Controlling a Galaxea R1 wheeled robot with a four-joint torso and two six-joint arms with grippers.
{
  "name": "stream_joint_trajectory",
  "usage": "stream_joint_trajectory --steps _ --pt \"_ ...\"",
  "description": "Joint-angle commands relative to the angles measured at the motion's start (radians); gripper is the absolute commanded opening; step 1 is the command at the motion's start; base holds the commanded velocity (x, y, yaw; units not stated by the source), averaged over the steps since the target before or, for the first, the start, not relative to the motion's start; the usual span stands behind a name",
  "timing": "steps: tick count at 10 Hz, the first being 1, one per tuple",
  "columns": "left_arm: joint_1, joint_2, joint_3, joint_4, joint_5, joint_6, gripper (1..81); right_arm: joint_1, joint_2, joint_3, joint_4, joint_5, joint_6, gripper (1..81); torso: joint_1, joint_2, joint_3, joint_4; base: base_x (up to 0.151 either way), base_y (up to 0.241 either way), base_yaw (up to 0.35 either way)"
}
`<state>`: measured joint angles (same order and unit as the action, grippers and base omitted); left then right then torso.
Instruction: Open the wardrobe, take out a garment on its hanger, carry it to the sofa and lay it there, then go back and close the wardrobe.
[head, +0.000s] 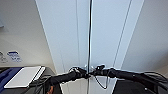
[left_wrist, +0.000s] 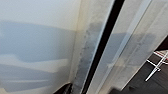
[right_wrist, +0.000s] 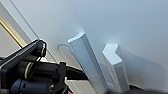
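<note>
You're looking at the wardrobe (head: 105, 32) dead ahead, both doors shut or nearly, with a dark seam (head: 89, 37) running vertically between them. Going left to right: your left gripper (head: 84, 73) is sitting at the left door's inner edge, right at the seam; jaw state I can't tell. The left wrist view is showing that door edge (left_wrist: 86, 62) and the dark gap running lengthwise past it.

Right gripper (head: 94, 72) is sitting just across the seam, equally near; can't tell its jaws either. The right wrist view is showing two handles (right_wrist: 86, 60), white vertical bars standing off the door faces.

Key relation: handles are running vertical, parallel to the seam, directly ahead of both grippers. Each arm is nearest its own door.
</note>
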<state>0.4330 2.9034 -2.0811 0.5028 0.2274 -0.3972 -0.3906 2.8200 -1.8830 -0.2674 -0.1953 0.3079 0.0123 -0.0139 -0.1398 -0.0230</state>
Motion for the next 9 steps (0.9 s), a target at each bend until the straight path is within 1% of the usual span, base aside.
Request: stream_joint_trajectory --steps 1,3,7,8,9 --pt "-0.121 -0.012 0.331 -0.004 -0.1 0.009 81.1 0.126 0.015 0.226 0.028 0.02 0.01 81.1 0.0 0.0 0.0 0.0 0.0 0.0 0.0" --pt "-0.092 -0.064 0.448 -0.001 -0.097 0.009 81.1 0.121 -0.009 0.275 0.027 0.02 0.01 81.1 0.001 0.0 0.0 0.0 0.0 0.0 0.0" --pt "-0.004 -0.147 0.611 0.005 -0.1 0.012 81.1 0.097 -0.086 0.42 0.02 0.022 -0.001 81.1 0.002 0.0 0.0 0.0 0.0 0.0 0.0" --pt "0.016 -0.177 0.651 0.005 -0.112 0.018 81.1 0.079 -0.106 0.461 0.019 0.022 -0.006 81.1 0.002 0.001 0.0 0.0 0.0 0.0 0.0" --pt "0.036 -0.203 0.671 0.003 -0.19 0.017 81.1 0.057 -0.117 0.498 0.005 0.022 -0.006 81.1 0.002 0.001 0.0 0.0 0.0 0.0 0.0"
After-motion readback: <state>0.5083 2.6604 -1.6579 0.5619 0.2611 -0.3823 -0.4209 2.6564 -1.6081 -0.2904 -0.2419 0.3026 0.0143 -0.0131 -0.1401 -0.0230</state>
